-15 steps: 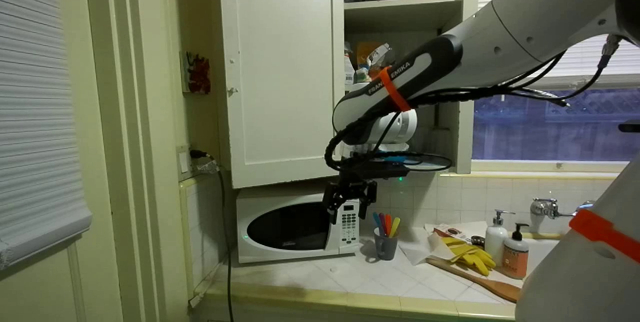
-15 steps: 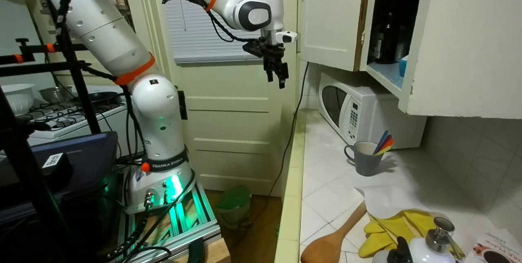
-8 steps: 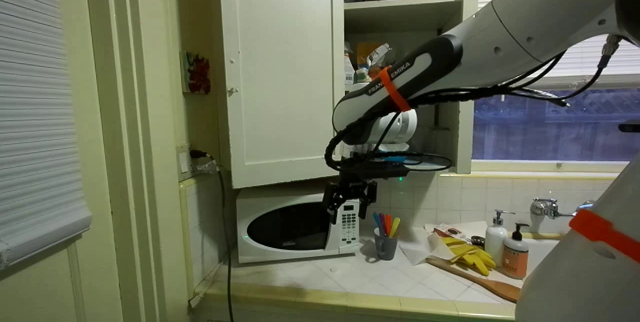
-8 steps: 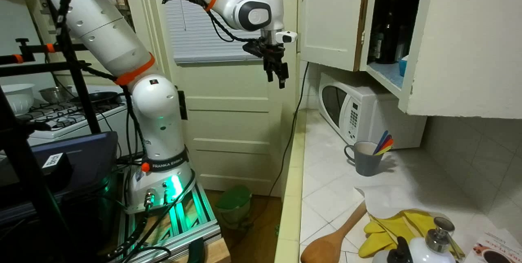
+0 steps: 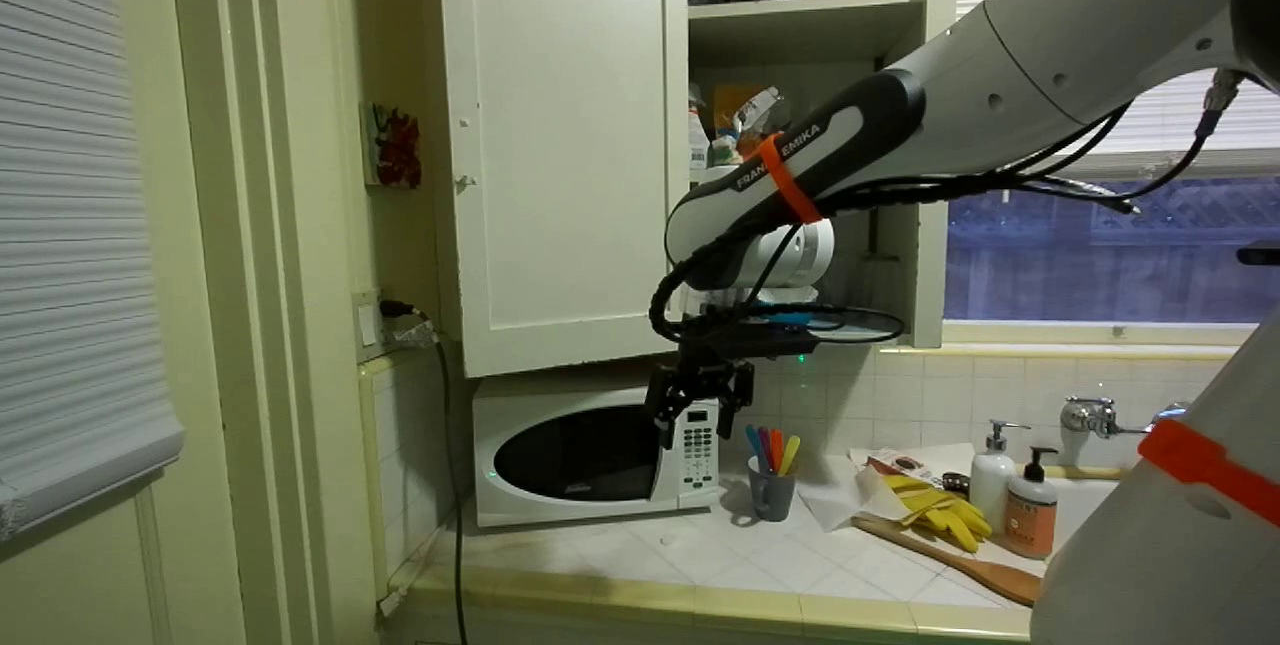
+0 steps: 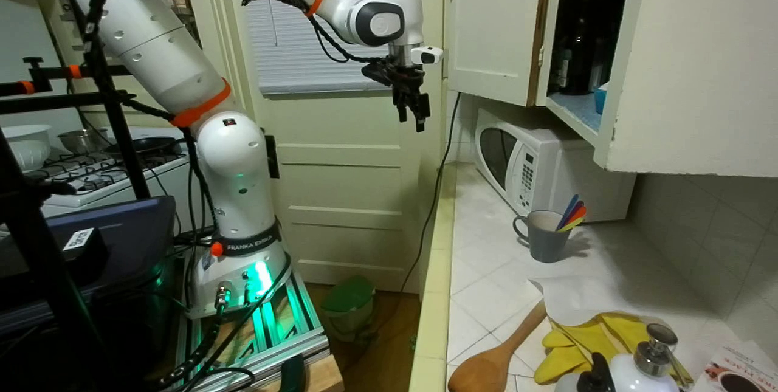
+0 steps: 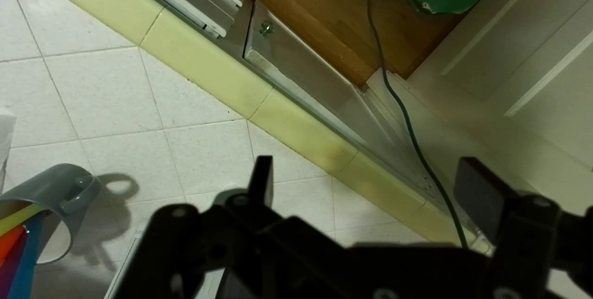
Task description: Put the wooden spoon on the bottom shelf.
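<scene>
The wooden spoon (image 5: 945,557) lies on the tiled counter, partly beside the yellow gloves. In an exterior view its bowl end is near the counter's front edge (image 6: 503,352). It is out of the wrist view. The bottom shelf (image 6: 574,105) of the open wall cabinet has a blue surface with dark bottles and a blue item on it. The arm partly hides the cabinet in an exterior view. My gripper (image 5: 697,433) hangs fingers down, in front of the microwave and well away from the spoon (image 6: 411,123). In the wrist view its fingers are wide apart with nothing between them (image 7: 370,178).
A grey mug (image 5: 772,493) with coloured utensils stands by the white microwave (image 6: 547,161). Yellow gloves (image 6: 589,343), paper (image 6: 568,298) and soap bottles (image 5: 1030,510) are close to the spoon. The open cabinet door (image 5: 570,145) hangs above the microwave. A black cable (image 7: 407,118) runs down the wall.
</scene>
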Controlling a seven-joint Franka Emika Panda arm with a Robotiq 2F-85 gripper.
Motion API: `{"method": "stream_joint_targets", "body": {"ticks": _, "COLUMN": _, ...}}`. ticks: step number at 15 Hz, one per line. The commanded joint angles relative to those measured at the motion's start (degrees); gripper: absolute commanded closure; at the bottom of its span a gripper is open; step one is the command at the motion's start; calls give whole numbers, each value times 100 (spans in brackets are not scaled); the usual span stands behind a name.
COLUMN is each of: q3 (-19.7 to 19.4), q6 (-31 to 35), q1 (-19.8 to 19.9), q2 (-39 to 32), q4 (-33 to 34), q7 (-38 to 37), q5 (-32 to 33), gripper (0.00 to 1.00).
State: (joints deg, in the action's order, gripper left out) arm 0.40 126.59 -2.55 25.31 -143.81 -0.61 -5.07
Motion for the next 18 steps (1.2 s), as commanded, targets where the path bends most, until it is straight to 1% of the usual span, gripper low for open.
{"method": "stream_joint_targets", "body": {"ticks": 1, "q3": 17, "q6": -16, "q1": 20, "q2": 0, "q4": 10, "q7": 8, "q5": -8, "gripper": 0}}
{"method": "stream_joint_targets", "body": {"ticks": 10, "q3": 17, "q6": -16, "q1": 20, "q2": 0, "q4": 10, "q7": 8, "q5": -8, "gripper": 0}}
{"method": "stream_joint_targets", "body": {"ticks": 12, "q3": 65, "q6": 299, "q1": 216, "q2": -16, "q4": -62, "q7": -159, "q5": 314, "gripper": 0}}
{"method": "stream_joint_targets", "body": {"ticks": 13, "q3": 39, "q6": 373, "q1": 348, "q2": -84, "q4": -81, "q7": -124, "q5": 558, "gripper": 0}}
{"method": "stream_joint_targets", "body": {"ticks": 14, "q3": 10, "q6": 606, "q1": 499, "q2": -145, "q4": -170, "q7": -70, "q5": 870, "gripper": 0}}
{"method": "stream_joint_targets", "body": {"ticks": 16, "q3": -94, "q6": 820, "q1": 792, "q2": -345, "q4": -297, "q7": 42, "q5": 1477, "gripper": 0}}
{"method": "stream_joint_targets", "body": {"ticks": 18, "q3": -329, "q6": 936, "q1": 992, "q2": -592, "q4": -370, "q7": 407, "q5": 1890, "gripper": 0}}
